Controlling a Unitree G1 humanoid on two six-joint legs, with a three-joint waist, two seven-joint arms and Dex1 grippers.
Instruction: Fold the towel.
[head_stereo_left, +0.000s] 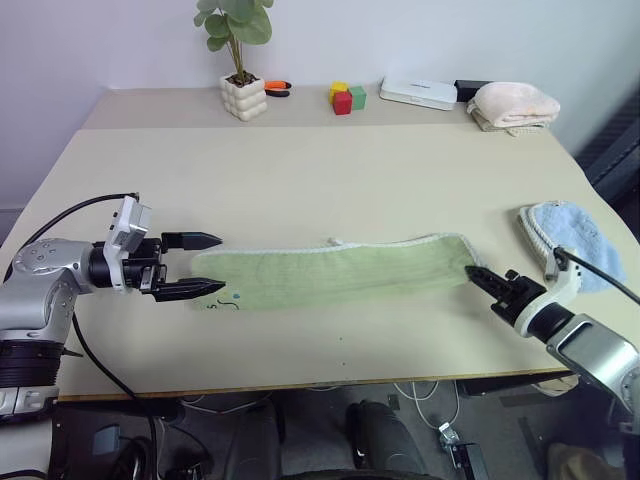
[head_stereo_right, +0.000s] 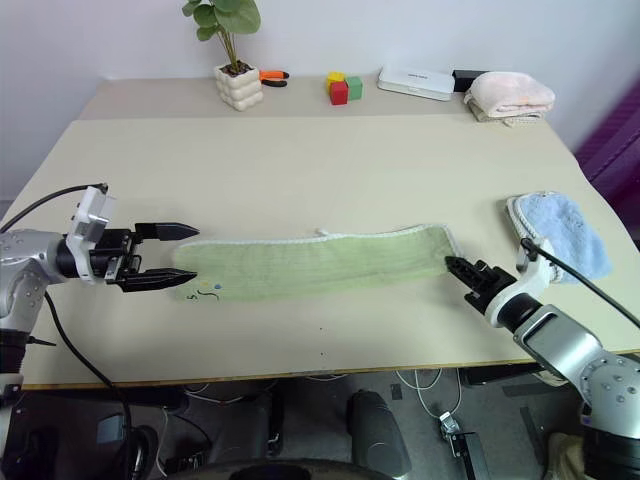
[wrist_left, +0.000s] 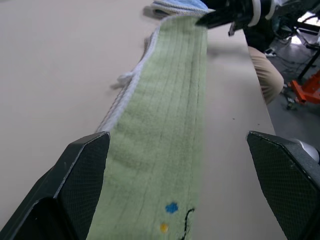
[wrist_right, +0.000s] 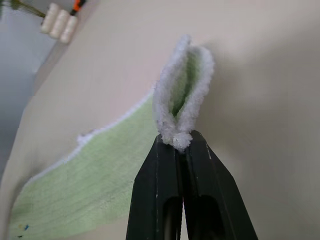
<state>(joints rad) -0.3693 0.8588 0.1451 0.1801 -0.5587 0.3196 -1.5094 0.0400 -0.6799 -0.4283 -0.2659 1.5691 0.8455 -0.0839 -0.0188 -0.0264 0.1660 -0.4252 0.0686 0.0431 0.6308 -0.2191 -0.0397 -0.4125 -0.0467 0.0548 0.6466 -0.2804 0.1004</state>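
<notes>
The towel (head_stereo_left: 335, 272) lies folded lengthwise near the table's (head_stereo_left: 300, 170) front edge; right gripper (wrist_right: 181, 142) pinches its end, left gripper (head_stereo_left: 200, 265) level, fingers wide

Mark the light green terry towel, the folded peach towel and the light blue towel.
light green terry towel (head_stereo_left: 340, 272): left eye view, its middle.
folded peach towel (head_stereo_left: 515, 104): left eye view, top.
light blue towel (head_stereo_right: 565, 232): right eye view, centre.

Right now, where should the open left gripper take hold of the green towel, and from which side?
Grip the towel at its near-end hem beside the dark embroidered mark. The left gripper should come level from the robot's left, because that flat end lies between its open fingers, opposite the end pinched by the right gripper.
</notes>
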